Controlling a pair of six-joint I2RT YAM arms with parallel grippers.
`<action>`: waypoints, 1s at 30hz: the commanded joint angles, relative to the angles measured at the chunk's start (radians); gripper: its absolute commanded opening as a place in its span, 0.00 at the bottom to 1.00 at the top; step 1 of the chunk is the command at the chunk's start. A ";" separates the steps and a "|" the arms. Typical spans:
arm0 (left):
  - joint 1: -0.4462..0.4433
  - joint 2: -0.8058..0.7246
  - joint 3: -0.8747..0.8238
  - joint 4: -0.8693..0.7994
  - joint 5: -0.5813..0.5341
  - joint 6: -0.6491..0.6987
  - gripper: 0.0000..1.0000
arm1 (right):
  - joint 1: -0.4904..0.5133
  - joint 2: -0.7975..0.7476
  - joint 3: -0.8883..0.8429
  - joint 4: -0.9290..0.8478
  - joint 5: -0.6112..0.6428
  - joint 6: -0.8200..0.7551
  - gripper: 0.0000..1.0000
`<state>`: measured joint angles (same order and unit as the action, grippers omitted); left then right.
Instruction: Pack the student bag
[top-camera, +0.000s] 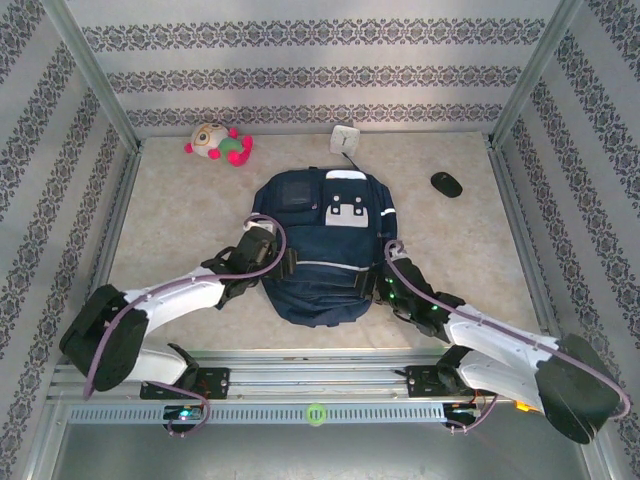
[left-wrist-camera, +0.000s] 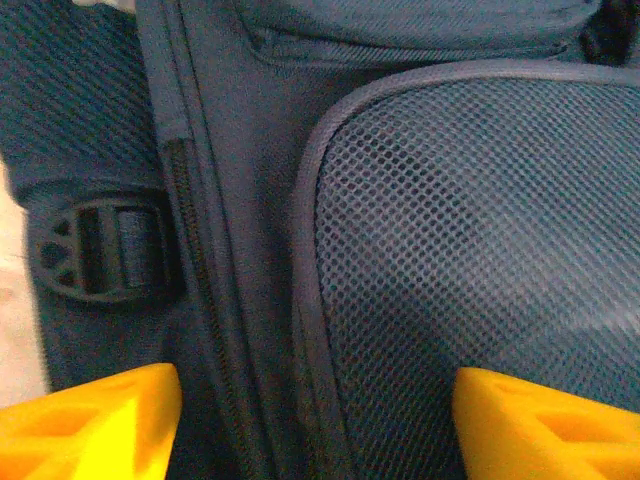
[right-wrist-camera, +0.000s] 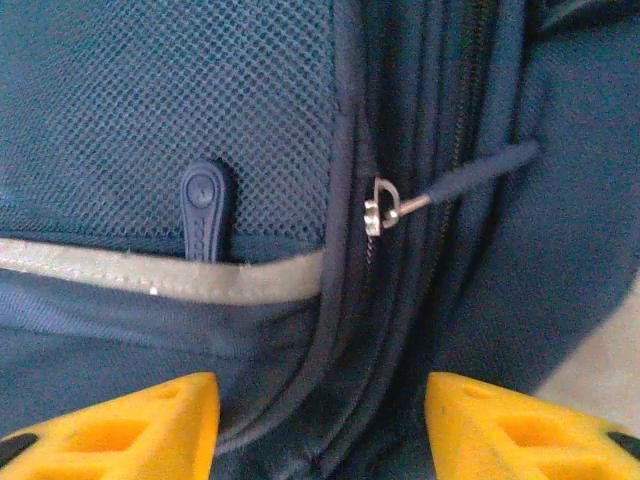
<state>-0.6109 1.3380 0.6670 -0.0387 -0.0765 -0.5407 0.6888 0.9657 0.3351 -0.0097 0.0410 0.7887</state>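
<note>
student bag lies flat mid-table, just ahead of your arm bases, front up: navy fabric, grey trim stripe across the near half, white buckle patch toward the far end. left wrist close-up shows you a mesh pocket with piped edge and a dark strap buckle. right wrist close-up: mesh, the trim stripe, a metal zip puller.

left gripper at the bag's left flank, jaws wide apart, holding nothing. right gripper at the right flank, jaws apart astride the zipped edge, nothing gripped. whether either touches fabric: cannot tell.

beyond: small black oval thing, plush toy, white square item by the back wall.
</note>
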 joint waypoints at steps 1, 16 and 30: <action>-0.008 -0.127 0.093 -0.166 -0.104 0.107 0.77 | -0.026 -0.106 0.101 -0.226 0.011 -0.089 0.64; 0.259 -0.394 -0.221 0.453 -0.439 0.718 0.99 | -0.575 -0.035 0.204 -0.021 -0.112 -0.660 0.98; 0.470 0.045 -0.345 0.889 -0.103 0.688 0.99 | -0.752 0.369 0.075 0.655 -0.202 -0.806 0.98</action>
<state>-0.1696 1.4002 0.2638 0.7605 -0.3424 0.1680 -0.0628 1.3216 0.4118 0.3935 -0.0891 0.0044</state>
